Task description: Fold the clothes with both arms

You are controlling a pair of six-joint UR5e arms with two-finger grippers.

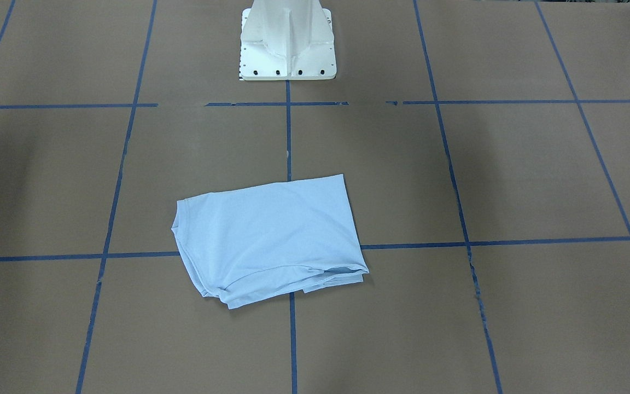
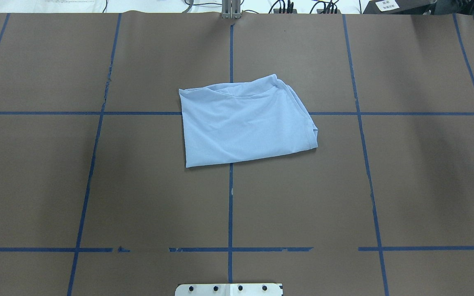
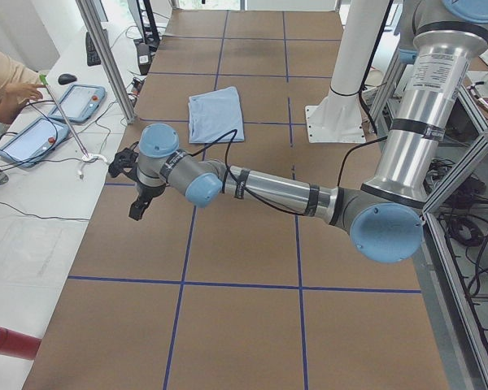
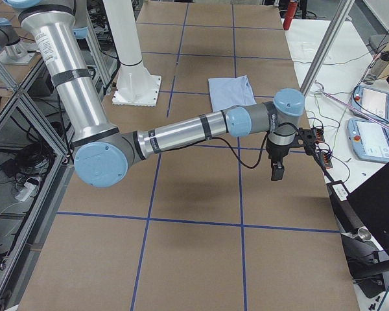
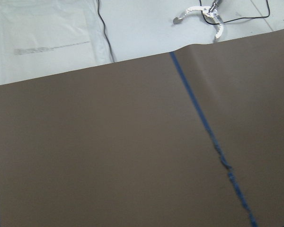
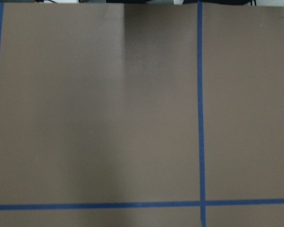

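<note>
The clothes are one light blue T-shirt [image 1: 268, 241] lying folded into a rough rectangle near the middle of the brown table [image 2: 245, 121], with no print showing. It is also visible far off in the side views [image 3: 215, 114] [image 4: 230, 91]. Neither arm touches it. The left arm [image 3: 276, 191] stretches high over the table toward its left end, and its gripper [image 3: 137, 210] points down near the table's edge. The right arm [image 4: 181, 133] reaches out likewise at the right end, gripper [image 4: 277, 172] pointing down. I cannot tell whether either gripper is open or shut. Both wrist views show mostly bare table.
The white pedestal base [image 1: 287, 54] stands behind the shirt. Beyond the table's edge a white bench holds tablets [image 3: 81, 101], cables and a person's hand [image 3: 16, 93]. An aluminium post [image 3: 106, 57] rises there. A red cylinder [image 3: 8, 341] lies near the bench corner.
</note>
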